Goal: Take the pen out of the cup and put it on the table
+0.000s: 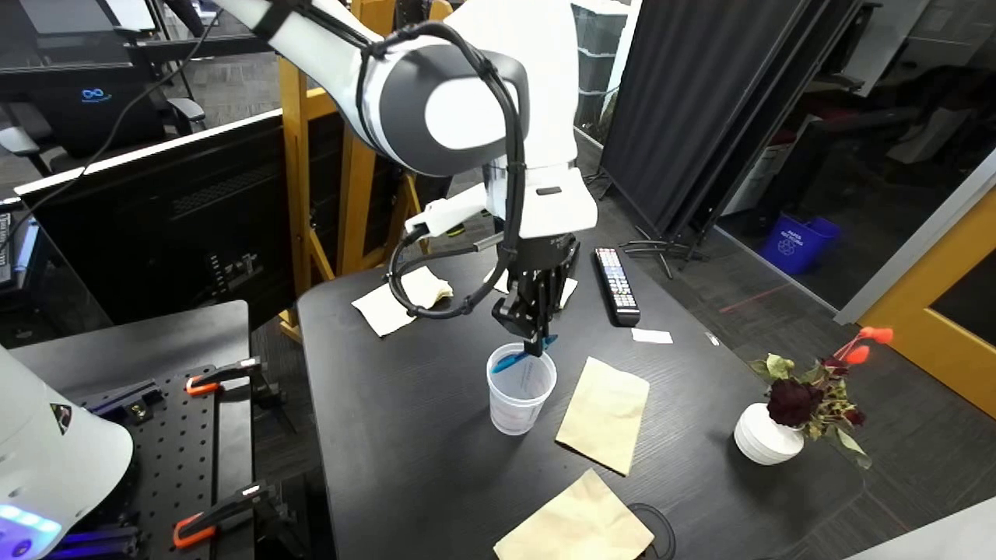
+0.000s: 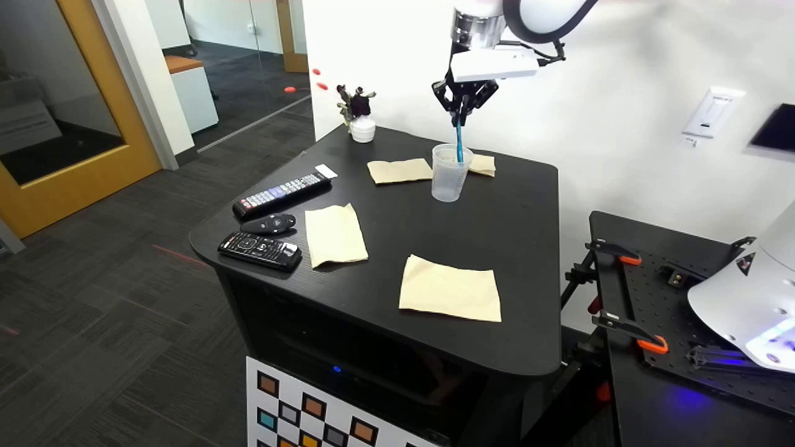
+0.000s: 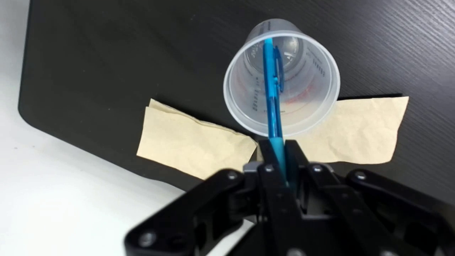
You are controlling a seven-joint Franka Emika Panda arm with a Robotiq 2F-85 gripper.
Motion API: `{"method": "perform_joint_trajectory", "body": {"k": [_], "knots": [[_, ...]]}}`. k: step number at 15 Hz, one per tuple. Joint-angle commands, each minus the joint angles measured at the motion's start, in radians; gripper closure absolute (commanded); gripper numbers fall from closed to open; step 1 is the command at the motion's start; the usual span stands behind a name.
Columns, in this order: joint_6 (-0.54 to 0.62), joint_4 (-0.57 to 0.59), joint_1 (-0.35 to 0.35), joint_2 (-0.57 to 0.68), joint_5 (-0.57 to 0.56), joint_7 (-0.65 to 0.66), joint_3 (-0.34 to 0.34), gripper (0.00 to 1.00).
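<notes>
- I'm looking into a robotics lab in office surroundings
- a clamped, perforated plate (image 1: 183, 435) under my arm's base (image 1: 54, 443)
- an office chair (image 1: 89, 117)
- a blue paper-recycling bin (image 1: 797, 243)
- carpet tiles (image 2: 112, 310)

Cup (image 1: 515, 411) stands upright on table (image 1: 405, 435) in an exterior view, gripper (image 1: 535, 346) above it pinching tilted blue pen (image 1: 510, 361), pen's lower end inside cup, beige napkin (image 1: 604, 416) just right of cup, black remote (image 1: 617, 286) behind and right, white vase (image 1: 766, 437) well right.
</notes>
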Motion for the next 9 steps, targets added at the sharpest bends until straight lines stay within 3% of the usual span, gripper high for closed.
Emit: {"method": "perform_joint_trajectory", "body": {"k": [1,5,9], "knots": [[0.058,-0.121,-0.014,-0.162,-0.045,0.017,0.018,0.97],[0.115,-0.162,-0.027,-0.236,-0.006,-0.019,0.066,0.97],[0.167,-0.170,-0.011,-0.237,0.104,-0.107,0.120,0.97]]}}
